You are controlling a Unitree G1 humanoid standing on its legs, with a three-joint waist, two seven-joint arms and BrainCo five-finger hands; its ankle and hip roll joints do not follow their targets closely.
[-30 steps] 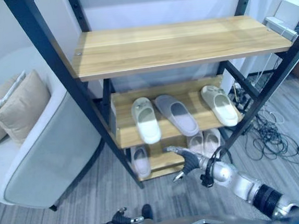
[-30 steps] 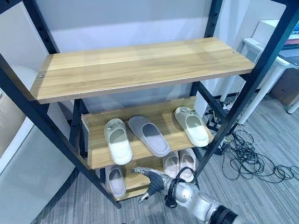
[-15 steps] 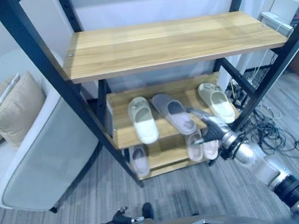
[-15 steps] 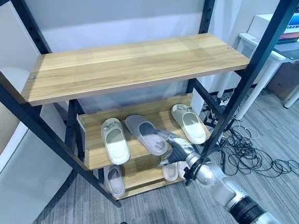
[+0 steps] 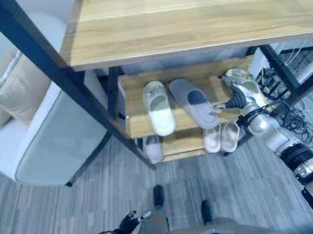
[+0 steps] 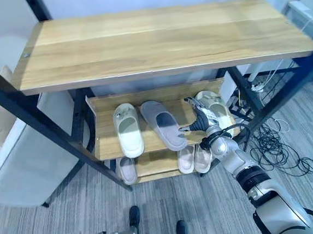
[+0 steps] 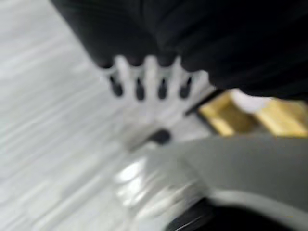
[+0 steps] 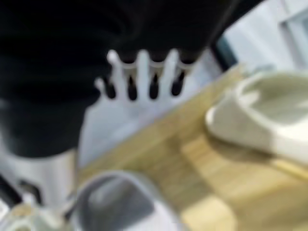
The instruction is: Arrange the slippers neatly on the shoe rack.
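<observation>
The rack (image 6: 155,40) stands on the floor (image 5: 71,212) with an armchair (image 5: 48,132) to its left carrying a cushion (image 5: 17,91), and cables (image 6: 291,154) lying to its right. On the middle shelf (image 6: 107,146) three slippers lie side by side: one at the left (image 6: 128,130), one in the centre (image 6: 164,124), and one at the right (image 6: 213,109), with the right hand (image 6: 199,120) between the centre and right ones. On the bottom shelf (image 6: 152,164) one slipper (image 6: 127,170) lies at the left and a pair (image 6: 195,157) lies together at the right, while the left hand (image 5: 130,223) hangs low above the floor in front of the rack.
</observation>
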